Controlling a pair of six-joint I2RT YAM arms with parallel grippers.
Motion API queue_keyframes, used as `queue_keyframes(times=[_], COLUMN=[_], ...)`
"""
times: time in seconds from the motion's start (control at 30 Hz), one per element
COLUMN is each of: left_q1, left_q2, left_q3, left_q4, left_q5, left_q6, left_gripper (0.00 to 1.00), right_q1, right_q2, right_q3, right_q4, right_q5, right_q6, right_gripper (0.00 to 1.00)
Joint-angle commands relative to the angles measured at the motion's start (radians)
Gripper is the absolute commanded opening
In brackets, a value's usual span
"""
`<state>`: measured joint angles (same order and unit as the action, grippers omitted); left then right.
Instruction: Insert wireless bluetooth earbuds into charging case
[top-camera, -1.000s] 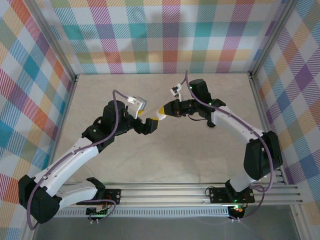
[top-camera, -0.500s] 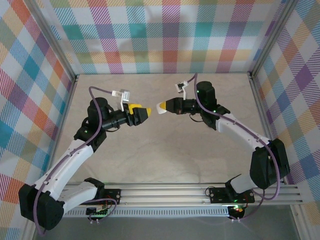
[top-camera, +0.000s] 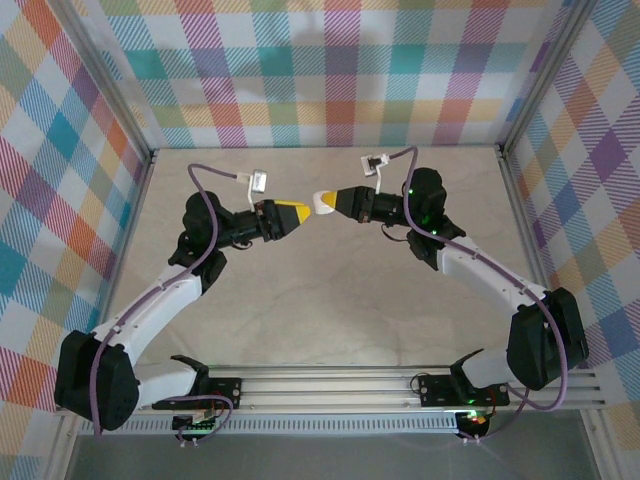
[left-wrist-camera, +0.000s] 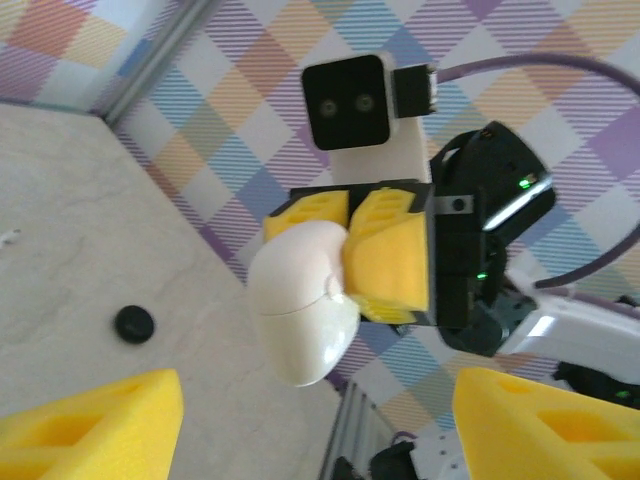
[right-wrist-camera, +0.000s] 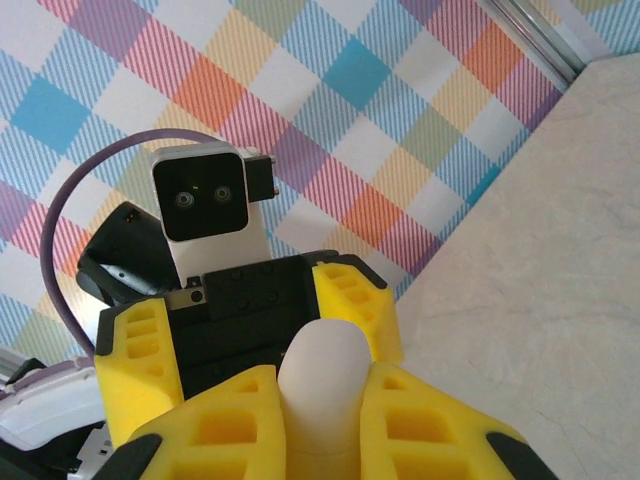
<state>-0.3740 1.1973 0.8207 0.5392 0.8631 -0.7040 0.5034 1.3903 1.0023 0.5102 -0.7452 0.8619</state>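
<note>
Both arms are rising higher above the table, and they are meeting nose to nose in the air. The right gripper (top-camera: 338, 203) is staying clamped on the white charging case (left-wrist-camera: 303, 305), holding it by one end so the rounded free end is pointing straight at the left gripper (top-camera: 297, 213).

The big change is on the left. Those yellow fingers were spread as wide as they go a second ago, and now they are drawing in. The left wrist view is showing them apart on either side of the case, with daylight between pads and shell, so they are gripping nothing yet.

The case is hanging well above the table (top-camera: 330, 290), and its seam is looking closed from here. Down on the tabletop, what looks like a black earbud (left-wrist-camera: 133, 323) is lying on its own, well apart from both grippers.

My read is that the left hand is lining up to pinch the free end, either to steady the case or to work the lid open. No earbud is going in yet, and the case needs opening first.
</note>
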Motion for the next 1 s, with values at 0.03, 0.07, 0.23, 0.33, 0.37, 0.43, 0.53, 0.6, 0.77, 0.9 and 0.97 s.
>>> queue_keyframes(times=[0.03,0.07,0.23,0.33,0.37,0.43,0.53,0.6,0.77,0.9,0.97], left_q1=[0.006,0.006,-0.011,-0.026,-0.030,-0.037,-0.046,-0.049,-0.051,-0.057,-0.064], left_q2=[0.045,0.056,0.090,0.109,0.111,0.116,0.119,0.117,0.116,0.119,0.120], left_q3=[0.020,0.027,0.048,0.055,0.055,0.057,0.056,0.051,0.067,0.064,0.061], left_q4=[0.206,0.223,0.263,0.299,0.303,0.311,0.311,0.313,0.321,0.323,0.327], left_q5=[0.082,0.090,0.094,0.092,0.088,0.087,0.095,0.095,0.090,0.080,0.079], left_q6=[-0.112,-0.126,-0.149,-0.171,-0.172,-0.171,-0.163,-0.161,-0.159,-0.155,-0.154], left_gripper=[0.67,0.65,0.60,0.59,0.58,0.56,0.55,0.52,0.45,0.45,0.44], right_q1=[-0.006,-0.007,-0.005,-0.003,-0.003,-0.002,-0.004,-0.003,0.000,0.001,0.003], right_q2=[0.005,0.009,0.030,0.036,0.036,0.035,0.035,0.041,0.051,0.059,0.064], right_q3=[0.034,0.036,0.036,0.026,0.023,0.022,0.029,0.045,0.052,0.032,0.030], right_q4=[0.113,0.149,0.204,0.236,0.240,0.241,0.219,0.213,0.218,0.239,0.250], right_q5=[-0.033,-0.033,-0.053,-0.067,-0.069,-0.071,-0.058,-0.068,-0.088,-0.086,-0.085], right_q6=[0.055,0.062,0.087,0.101,0.103,0.102,0.103,0.101,0.101,0.114,0.118], right_gripper=[0.00,0.00,0.00,0.00,0.00,0.00,0.00,0.00,0.00,0.00,0.00])
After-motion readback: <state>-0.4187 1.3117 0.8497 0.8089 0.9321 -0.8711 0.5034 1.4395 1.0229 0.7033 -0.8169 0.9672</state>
